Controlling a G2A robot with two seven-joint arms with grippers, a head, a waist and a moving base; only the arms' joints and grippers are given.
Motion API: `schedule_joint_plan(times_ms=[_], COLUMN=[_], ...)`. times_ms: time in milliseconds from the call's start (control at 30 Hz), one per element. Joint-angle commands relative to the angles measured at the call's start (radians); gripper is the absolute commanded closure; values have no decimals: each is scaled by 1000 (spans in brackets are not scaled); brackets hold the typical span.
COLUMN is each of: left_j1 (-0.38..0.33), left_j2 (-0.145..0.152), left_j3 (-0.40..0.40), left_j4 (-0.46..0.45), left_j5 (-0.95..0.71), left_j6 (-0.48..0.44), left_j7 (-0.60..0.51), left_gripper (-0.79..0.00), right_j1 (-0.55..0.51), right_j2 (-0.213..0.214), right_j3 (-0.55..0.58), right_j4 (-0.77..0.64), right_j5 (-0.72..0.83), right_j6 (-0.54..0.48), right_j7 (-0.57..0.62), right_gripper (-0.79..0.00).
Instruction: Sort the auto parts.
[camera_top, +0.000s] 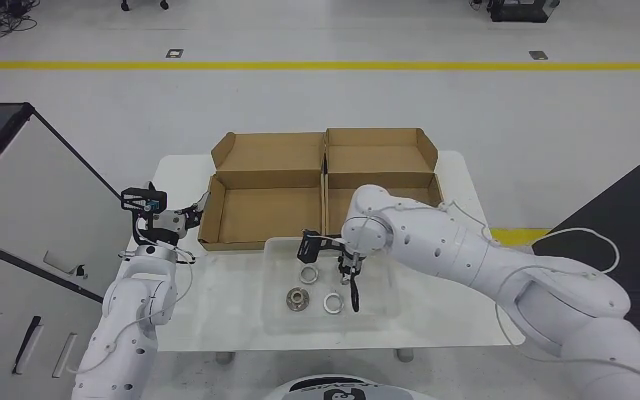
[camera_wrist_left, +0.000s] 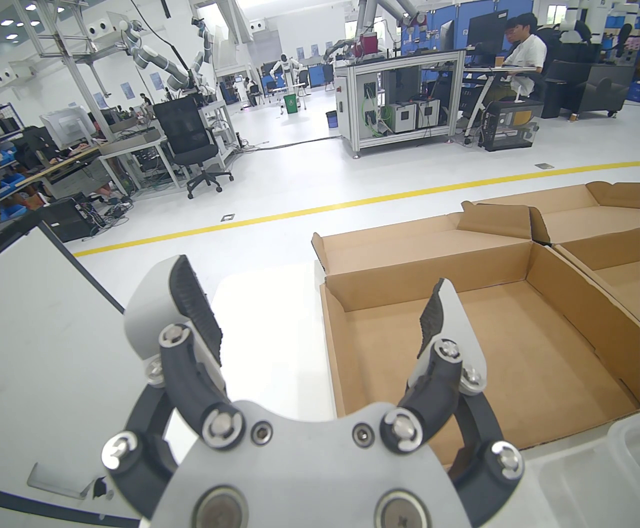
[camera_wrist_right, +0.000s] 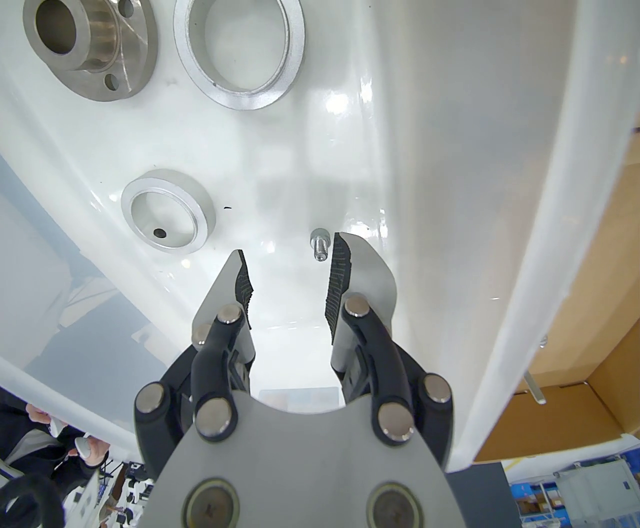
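Four metal parts lie in the translucent white tray (camera_top: 275, 312), which sits at the near edge of the surface (camera_top: 225, 300): a flanged hub (camera_wrist_right: 85, 42), a wide thin ring (camera_wrist_right: 239, 50) just beside it, a smaller thick ring (camera_wrist_right: 168, 210) apart from both, and a small bolt (camera_wrist_right: 319, 245). The right tool (camera_wrist_right: 287, 250) is down inside the tray, its fingers apart with nothing held between them. The bolt lies on the tray floor just beside one fingertip's ribbed pad; whether they touch I cannot tell. Two open cardboard boxes stand side by side along the far edge of the surface, the left box (camera_top: 262, 215) and the right box (camera_top: 400, 190), touching each other. The left tool (camera_wrist_left: 310, 280) hangs near the left edge of the surface, just beside the left box, its fingers spread wide and holding nothing.
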Motion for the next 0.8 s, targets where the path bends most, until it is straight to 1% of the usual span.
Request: schedule_joint_plan(times_ms=[0, 300, 767], left_j1=[0, 0, 0], left_j2=[0, 0, 0], left_j3=[0, 0, 0], left_j4=[0, 0, 0], left_j5=[0, 0, 0], left_j6=[0, 0, 0], left_j7=[0, 0, 0], left_gripper=[-785, -785, -785], right_j1=[-2, -12, -33], right_j2=[-3, -13, -24], right_j3=[1, 9, 20], right_j4=[5, 14, 27], right_j5=[-6, -43, -98], right_j6=[0, 4, 0], right_j7=[-1, -16, -27], right_gripper=[-354, -332, -320])
